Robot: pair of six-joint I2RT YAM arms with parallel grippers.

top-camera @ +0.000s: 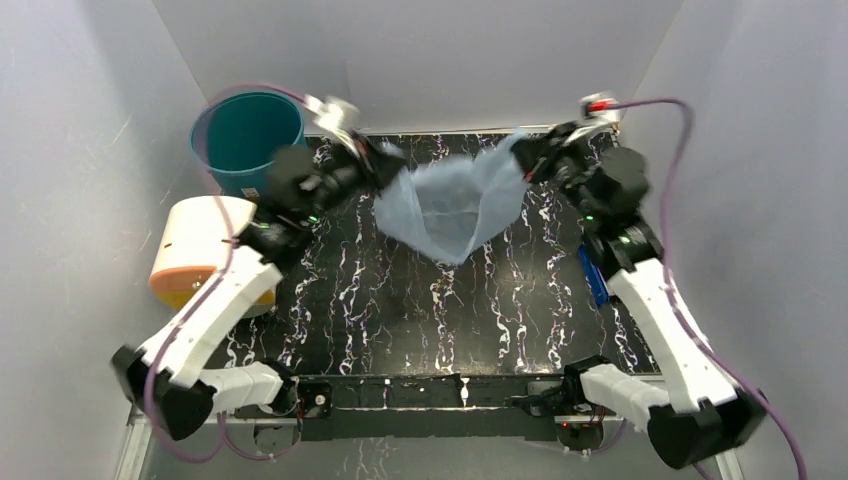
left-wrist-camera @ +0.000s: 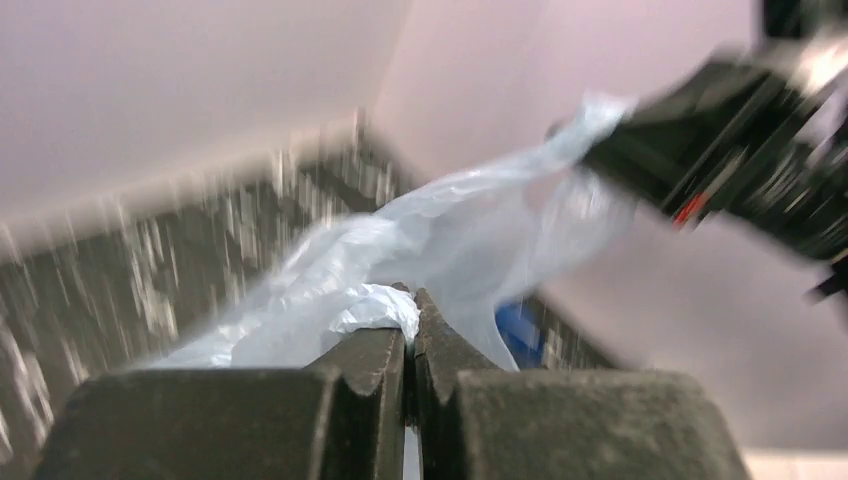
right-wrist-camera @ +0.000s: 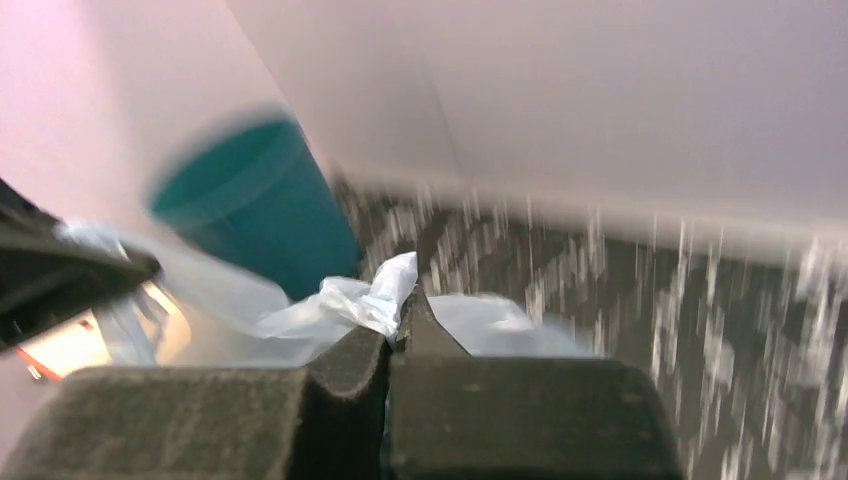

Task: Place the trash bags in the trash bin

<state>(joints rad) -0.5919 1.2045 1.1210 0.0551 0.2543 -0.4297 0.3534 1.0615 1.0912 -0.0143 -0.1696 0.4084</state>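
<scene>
The light-blue translucent trash bag point(top-camera: 452, 205) hangs stretched between both grippers above the far middle of the table, its mouth pulled wide and its bottom sagging to a point. My left gripper point(top-camera: 388, 160) is shut on the bag's left rim; in the left wrist view the plastic point(left-wrist-camera: 380, 305) bunches between its fingertips point(left-wrist-camera: 412, 300). My right gripper point(top-camera: 522, 152) is shut on the right rim, with crumpled film point(right-wrist-camera: 375, 295) caught at its tips point(right-wrist-camera: 405, 300). The teal trash bin point(top-camera: 248, 138) stands upright at the far left corner, beside the left gripper, also seen as the teal bin point(right-wrist-camera: 255, 205).
A cream cylinder with an orange end point(top-camera: 195, 250) lies left of the left arm, in front of the bin. A blue object point(top-camera: 594, 275) lies on the table by the right arm. White walls close in on the black marbled table point(top-camera: 430, 310) on three sides.
</scene>
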